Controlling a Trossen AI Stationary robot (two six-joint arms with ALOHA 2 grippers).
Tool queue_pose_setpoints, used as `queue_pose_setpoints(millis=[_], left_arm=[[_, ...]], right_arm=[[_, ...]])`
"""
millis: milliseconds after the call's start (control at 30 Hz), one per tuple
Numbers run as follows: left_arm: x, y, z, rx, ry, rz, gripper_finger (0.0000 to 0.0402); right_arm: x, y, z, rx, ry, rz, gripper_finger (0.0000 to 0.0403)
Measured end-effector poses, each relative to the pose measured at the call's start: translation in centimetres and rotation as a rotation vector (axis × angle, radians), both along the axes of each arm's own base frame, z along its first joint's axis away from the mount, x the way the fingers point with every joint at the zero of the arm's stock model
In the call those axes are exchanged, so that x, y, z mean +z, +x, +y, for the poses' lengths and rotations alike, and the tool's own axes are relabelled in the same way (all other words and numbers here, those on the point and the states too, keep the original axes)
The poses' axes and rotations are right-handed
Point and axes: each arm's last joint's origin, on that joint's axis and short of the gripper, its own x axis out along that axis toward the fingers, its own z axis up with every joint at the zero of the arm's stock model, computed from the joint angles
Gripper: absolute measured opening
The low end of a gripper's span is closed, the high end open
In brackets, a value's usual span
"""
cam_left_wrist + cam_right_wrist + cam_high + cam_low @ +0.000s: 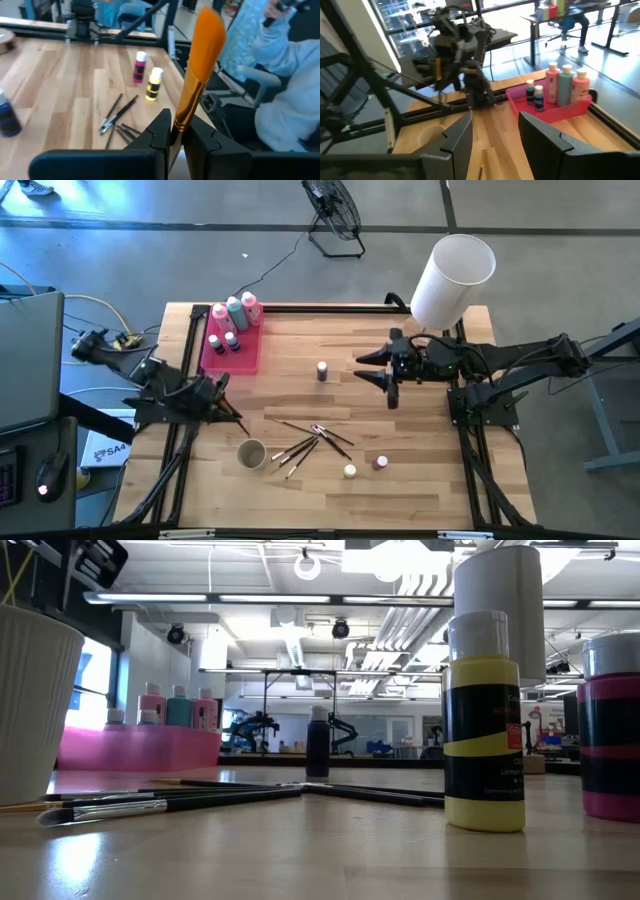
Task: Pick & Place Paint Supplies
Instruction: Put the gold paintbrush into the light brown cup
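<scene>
Brushes lie scattered mid-tabletop beside our white cup; our left gripper pinches one orange-bristled brush near the left edge. Our right gripper hovers wide and empty near the purple paint pot. Squeeze bottles stand in the pink tray.

Left hand clamped, right hand agape

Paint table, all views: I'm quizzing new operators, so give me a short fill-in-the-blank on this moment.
1. The left gripper is shut on a ____-bristled brush.
2. The three squeeze bottles stand in the ____ tray.
3. The right gripper is ____ and holds nothing.

Missing words: orange; pink; open
</scene>
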Motion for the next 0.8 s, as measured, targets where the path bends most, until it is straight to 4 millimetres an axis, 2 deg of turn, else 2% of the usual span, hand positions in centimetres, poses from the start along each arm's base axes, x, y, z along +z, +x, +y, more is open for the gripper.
queue_pose_setpoints(millis=[400, 633, 800], left_arm=[[-1.4, 1.0, -3.4, 0.033, 0.069, 0.097, 0.003], [-2.2, 2.7, -5.6, 0.051, 0.117, 0.09, 0.003], [-3.5, 3.7, -6.5, 0.073, 0.127, 0.165, 0.003]], right_arm=[[0.0, 0.0, -0.1, -0.021, -0.003, 0.0, 0.0152], [0.0, 0.0, -0.1, -0.021, -0.004, 0.001, 0.0152], [-0.1, 0.1, 0.0, -0.016, -0.003, 0.004, 0.0152]])
